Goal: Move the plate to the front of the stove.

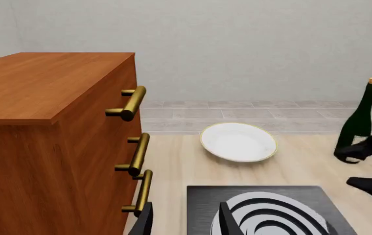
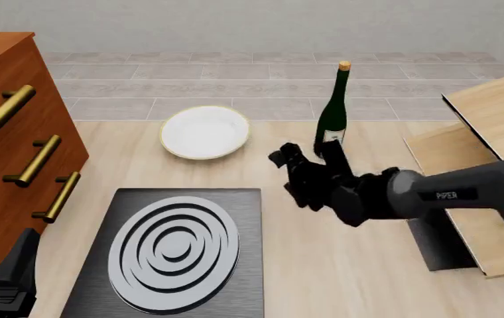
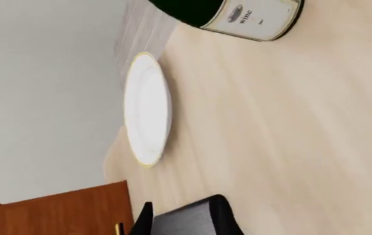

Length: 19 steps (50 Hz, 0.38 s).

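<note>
Front view: plate [image 2: 204,132] sits ahead-left of my right claw [image 2: 309,158], whose fingers are spread wide and empty, way nearer than the left one.

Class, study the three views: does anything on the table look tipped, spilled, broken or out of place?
Nothing stands out. The white gold-rimmed plate lies flat, the green wine bottle stands upright and corked, and the black ringed stove sits flat and square.

Bright, even, sharp renders with faint soft shadows; light perhaps from overhead, no glare.
</note>
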Motion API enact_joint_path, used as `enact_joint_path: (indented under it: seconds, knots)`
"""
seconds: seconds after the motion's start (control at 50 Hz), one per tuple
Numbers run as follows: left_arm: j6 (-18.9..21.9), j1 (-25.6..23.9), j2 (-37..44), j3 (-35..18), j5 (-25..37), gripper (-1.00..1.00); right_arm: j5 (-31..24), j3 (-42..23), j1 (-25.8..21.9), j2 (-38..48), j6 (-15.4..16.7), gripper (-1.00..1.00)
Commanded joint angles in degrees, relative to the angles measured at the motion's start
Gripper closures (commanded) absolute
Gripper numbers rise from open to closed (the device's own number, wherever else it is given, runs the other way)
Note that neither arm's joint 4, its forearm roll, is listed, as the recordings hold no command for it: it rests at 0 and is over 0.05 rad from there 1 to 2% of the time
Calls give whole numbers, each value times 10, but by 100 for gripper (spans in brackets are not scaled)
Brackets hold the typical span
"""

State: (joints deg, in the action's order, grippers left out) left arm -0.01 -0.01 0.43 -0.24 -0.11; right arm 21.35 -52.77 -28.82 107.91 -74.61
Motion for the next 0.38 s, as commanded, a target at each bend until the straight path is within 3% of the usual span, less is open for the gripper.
enact_joint_path:
  seconds: [0.02, 0.1, 0.14, 0.24, 0.34, 0.38]
  knots:
    - [0, 0, 0, 0, 0, -100, 24, 256, 7, -284, 49, -100]
    - [0, 0, 0, 0, 0, -100, -19, 316, 16, -407, 82, -100]
    - [0, 0, 0, 0, 0, -100, -68, 341, 20, -499, 106, -100]
    - [0, 0, 0, 0, 0, -100, -156, 392, 7, -648, 115, -100]
    - [0, 0, 0, 0, 0, -100, -295, 418, 16, -821, 131, -100]
    - [0, 0, 0, 0, 0, -100, -379, 417, 24, -911, 143, -100]
